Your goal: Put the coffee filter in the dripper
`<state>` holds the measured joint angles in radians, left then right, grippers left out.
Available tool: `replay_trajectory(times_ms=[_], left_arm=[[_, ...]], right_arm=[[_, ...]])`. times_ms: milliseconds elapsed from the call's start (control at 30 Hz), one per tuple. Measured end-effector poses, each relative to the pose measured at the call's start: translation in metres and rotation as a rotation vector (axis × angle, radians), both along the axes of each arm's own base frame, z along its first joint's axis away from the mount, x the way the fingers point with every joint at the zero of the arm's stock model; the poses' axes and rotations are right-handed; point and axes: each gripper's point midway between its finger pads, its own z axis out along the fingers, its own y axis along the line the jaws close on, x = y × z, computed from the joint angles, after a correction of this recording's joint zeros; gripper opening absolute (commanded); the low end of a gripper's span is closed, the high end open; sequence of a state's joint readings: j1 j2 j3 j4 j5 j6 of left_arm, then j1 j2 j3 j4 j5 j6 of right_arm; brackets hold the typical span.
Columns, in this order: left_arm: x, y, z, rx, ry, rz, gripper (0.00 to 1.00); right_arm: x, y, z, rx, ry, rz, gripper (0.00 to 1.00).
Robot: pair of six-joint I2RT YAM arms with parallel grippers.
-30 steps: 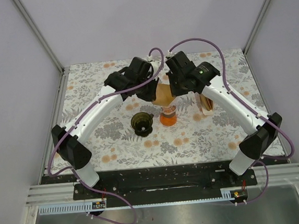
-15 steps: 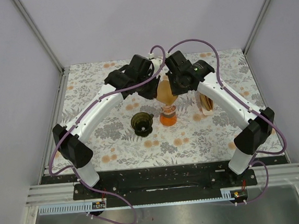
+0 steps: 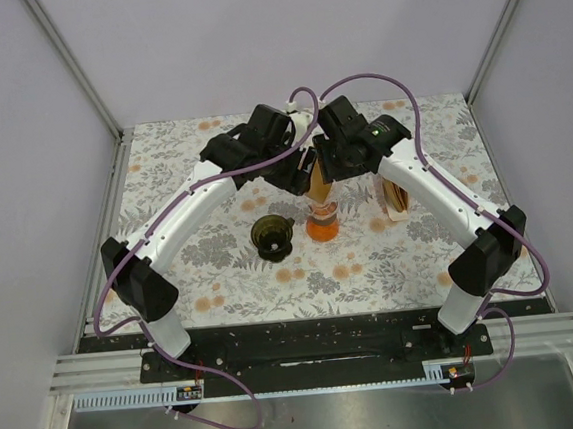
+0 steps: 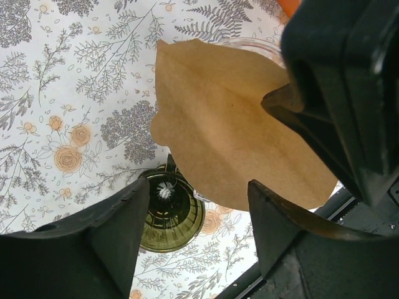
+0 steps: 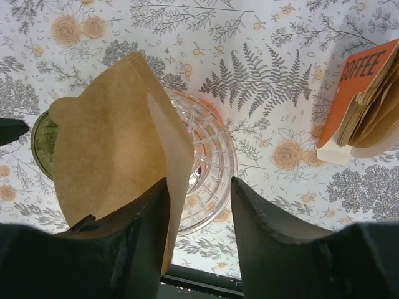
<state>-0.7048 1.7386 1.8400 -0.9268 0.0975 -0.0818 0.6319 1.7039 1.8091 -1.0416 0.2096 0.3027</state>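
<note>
Seen from above, the brown paper coffee filter now looks narrower than it did half a second ago, turned more edge-on. The left hand and the right hand have drawn closer together around it. The right arm's elbow sits further left than it did a second ago. The filter hangs in the air between the two hands, over the dripper, a clear ribbed cone on an orange base. It is not yet inside. In the right wrist view the right hand's fingers stand apart with a plain gap. The filter's seamed edge runs down in that gap against the left-side finger, and the rest of the paper spreads out to the left. In the left wrist view the left hand's fingers are spread wide and grip nothing, with the filter's lower edge just beyond their tips. On the flowered bench nothing else has moved. A dark green glass cup stands just left of the dripper. An orange pack of spare filters, lettered COFFEE, lies to the right. The two hands crowd the space above the dripper and hide most of its mouth from overhead.
</note>
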Motion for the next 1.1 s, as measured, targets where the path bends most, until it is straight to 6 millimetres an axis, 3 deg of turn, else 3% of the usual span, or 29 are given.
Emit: replay_trajectory(times_ms=[267, 433, 533, 600, 700, 800, 833, 933, 1033, 1100], left_arm=[[0.004, 0.002, 0.017, -0.025, -0.038, 0.002, 0.74], [0.009, 0.012, 0.032, -0.049, -0.066, 0.024, 0.74], [0.013, 0.019, 0.036, -0.055, -0.073, 0.042, 0.75], [0.016, 0.023, 0.036, -0.056, -0.074, 0.052, 0.8], [0.021, 0.029, 0.036, -0.054, -0.076, 0.059, 0.96], [0.025, 0.037, 0.039, -0.06, -0.081, 0.067, 0.99], [0.027, 0.04, 0.041, -0.063, -0.084, 0.07, 0.99], [0.029, 0.052, 0.048, -0.076, -0.102, 0.081, 0.99], [0.029, 0.064, 0.056, -0.088, -0.122, 0.099, 0.99], [0.03, 0.075, 0.061, -0.1, -0.138, 0.118, 0.99]], right_arm=[[0.0, 0.009, 0.005, 0.035, -0.008, 0.046, 0.56], [0.001, 0.01, 0.009, 0.042, -0.024, 0.052, 0.57], [0.002, 0.01, 0.011, 0.039, -0.028, 0.059, 0.63], [0.003, 0.01, 0.018, 0.043, -0.044, 0.07, 0.65], [0.007, 0.013, 0.037, 0.055, -0.087, 0.092, 0.68], [0.009, 0.012, 0.058, 0.062, -0.145, 0.115, 0.68], [0.008, 0.011, 0.066, 0.064, -0.165, 0.128, 0.62], [0.003, 0.014, 0.088, 0.094, -0.216, 0.188, 0.24], [-0.007, 0.028, 0.109, 0.155, -0.262, 0.29, 0.05], [-0.013, 0.04, 0.118, 0.182, -0.284, 0.367, 0.0]])
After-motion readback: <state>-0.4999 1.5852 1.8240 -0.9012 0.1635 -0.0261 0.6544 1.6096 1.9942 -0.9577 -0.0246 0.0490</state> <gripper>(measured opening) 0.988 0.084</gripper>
